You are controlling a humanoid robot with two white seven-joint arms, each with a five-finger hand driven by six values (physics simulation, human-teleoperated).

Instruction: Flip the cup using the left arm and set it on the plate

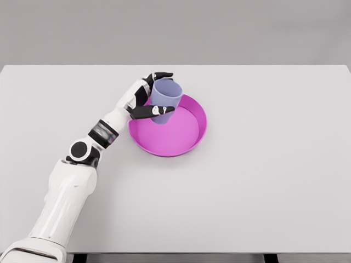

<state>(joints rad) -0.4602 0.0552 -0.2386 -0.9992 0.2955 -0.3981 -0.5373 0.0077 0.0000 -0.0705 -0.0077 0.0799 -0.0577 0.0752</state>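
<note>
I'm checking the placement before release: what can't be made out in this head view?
- Whether the cup base touches the plate: the fingers cover it.
- The left hand palm contact: hidden behind the cup.
- The right arm: outside the frame.

1. a wide, flat white rectangular table top [263, 192] with a matte surface fills most of the view.
2. a plain grey wall [175, 30] runs behind the table's far edge.
3. two dark table supports [270, 258] show below the near edge, at the bottom.
</note>
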